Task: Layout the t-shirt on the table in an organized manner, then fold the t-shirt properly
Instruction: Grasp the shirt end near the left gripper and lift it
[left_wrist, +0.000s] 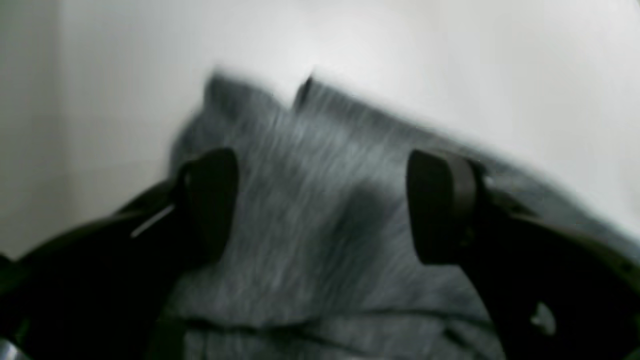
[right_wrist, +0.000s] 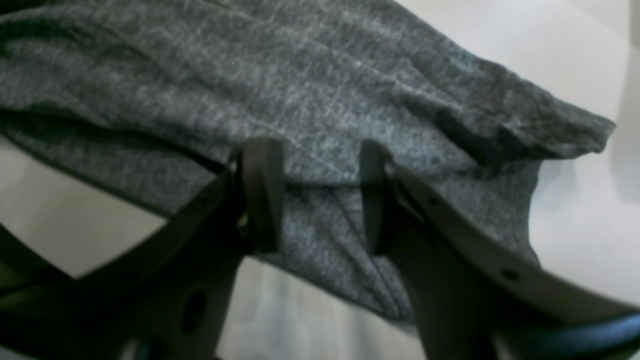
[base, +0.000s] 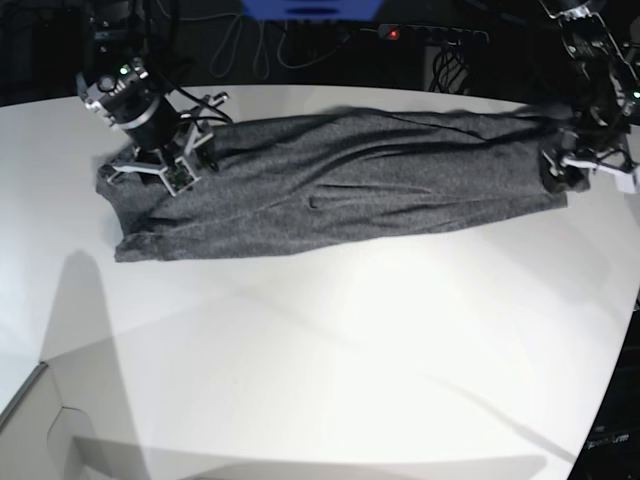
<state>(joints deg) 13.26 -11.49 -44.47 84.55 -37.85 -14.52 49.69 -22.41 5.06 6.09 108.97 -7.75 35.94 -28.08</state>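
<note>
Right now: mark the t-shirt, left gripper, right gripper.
t-shirt (base: 340, 180), base view, middle of the cloth.
left gripper (left_wrist: 322, 205), left wrist view, between fingertips.
right gripper (right_wrist: 320, 195), right wrist view, between fingertips.

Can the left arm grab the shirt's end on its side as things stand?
Probably yes. The left tool hangs open directly over the t-shirt, its fingers straddling the fabric near the end, with nothing between them and the cloth. The blurred wrist view hides whether they touch it.
</note>
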